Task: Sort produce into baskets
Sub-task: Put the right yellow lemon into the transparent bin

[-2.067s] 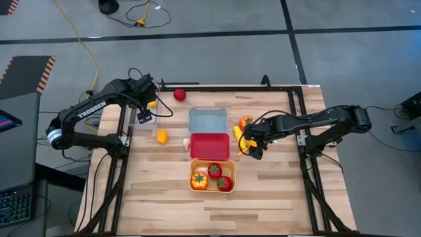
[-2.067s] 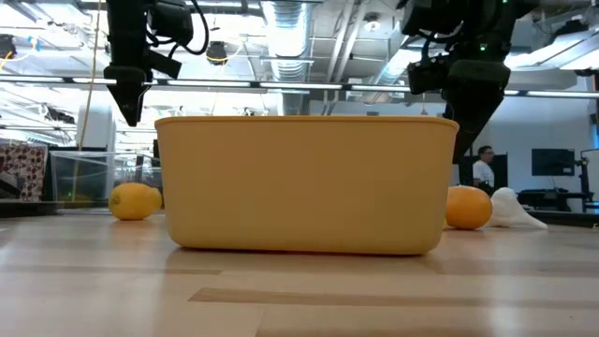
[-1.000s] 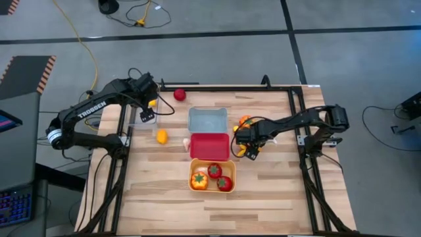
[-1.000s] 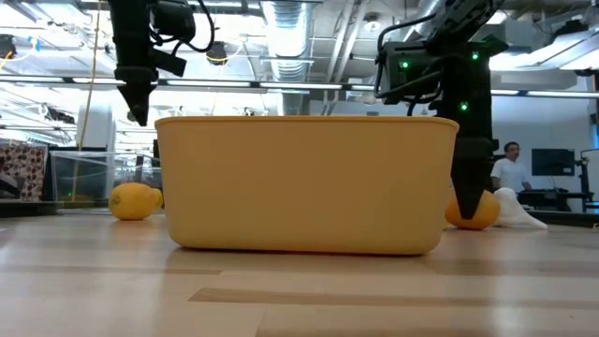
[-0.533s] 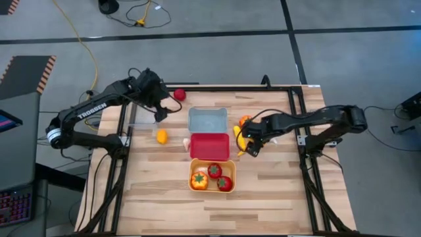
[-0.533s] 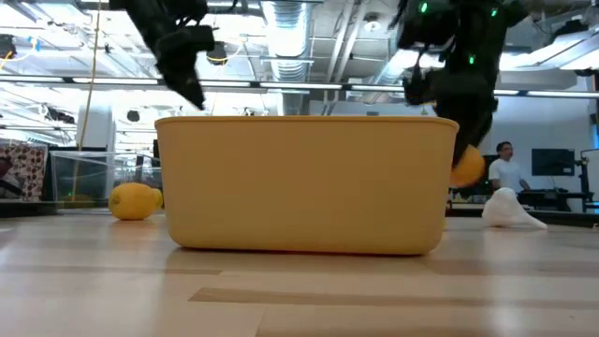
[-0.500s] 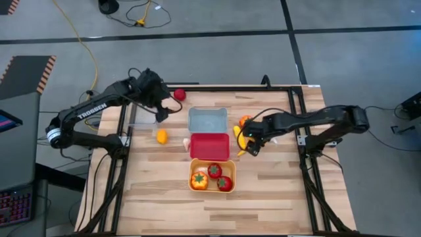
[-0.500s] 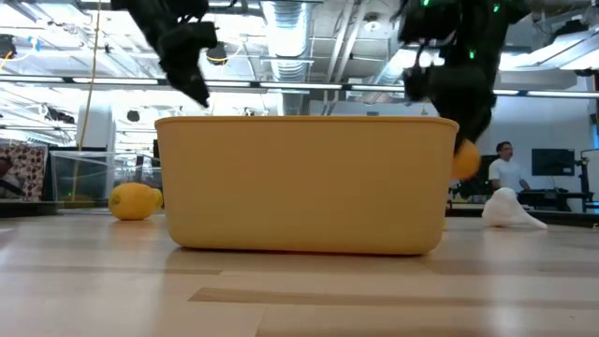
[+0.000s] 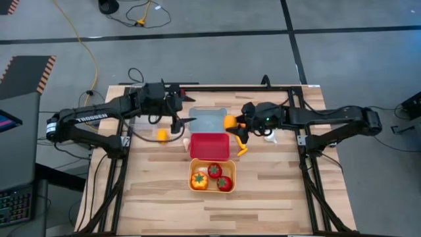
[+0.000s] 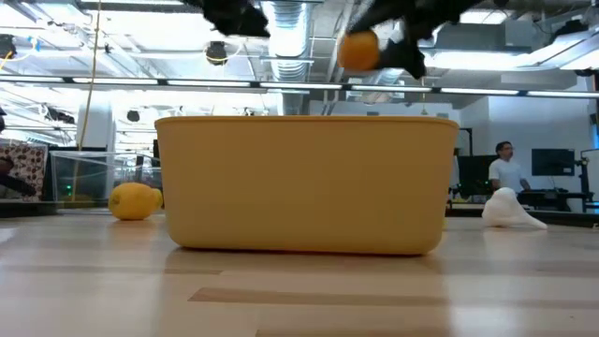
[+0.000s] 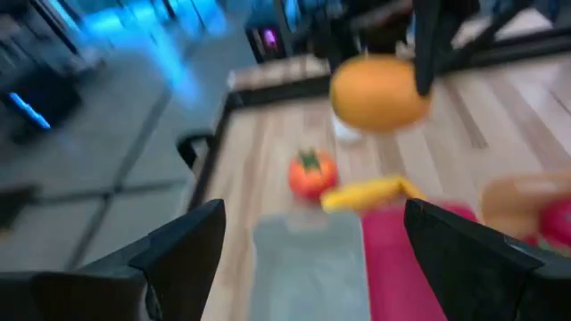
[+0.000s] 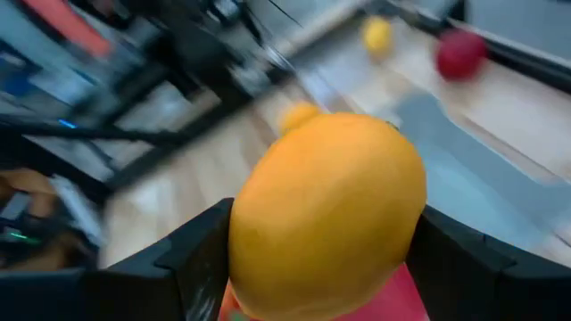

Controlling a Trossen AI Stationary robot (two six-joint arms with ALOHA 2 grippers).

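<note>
The right pincer [image 9: 233, 123] is clamped on a round orange toy fruit [image 9: 229, 122], held up in the air right at the edge of the pale blue-grey rectangular plastic tub [image 9: 208, 121]. In the right wrist view that orange [image 12: 326, 214] fills most of the frame between the two dark fingers [image 12: 174, 267]. In the low view it is seen well above the rim of the orange-yellow plastic tub [image 10: 306, 183].

The left pincer [image 9: 181, 122] is moving just on the other side of the blue-grey tub, fingers [image 11: 183, 250] spread wide with nothing between them.

The red rectangular tub [image 9: 209, 146] is sat between the blue-grey one and the orange-yellow one [image 9: 212, 175], which is loaded with two red toy tomatoes [image 9: 215, 170] and an orange-yellow piece [image 9: 198, 178]. A long yellow piece [image 9: 239, 141] is lying on the wooden desk [image 9: 276, 191] beside the red tub, an orange green-stemmed piece [image 11: 311, 174] is near it, a yellow toy lemon [image 9: 161, 135] is left of the tubs, and a white garlic bulb [image 10: 510, 210] is off to one side.
</note>
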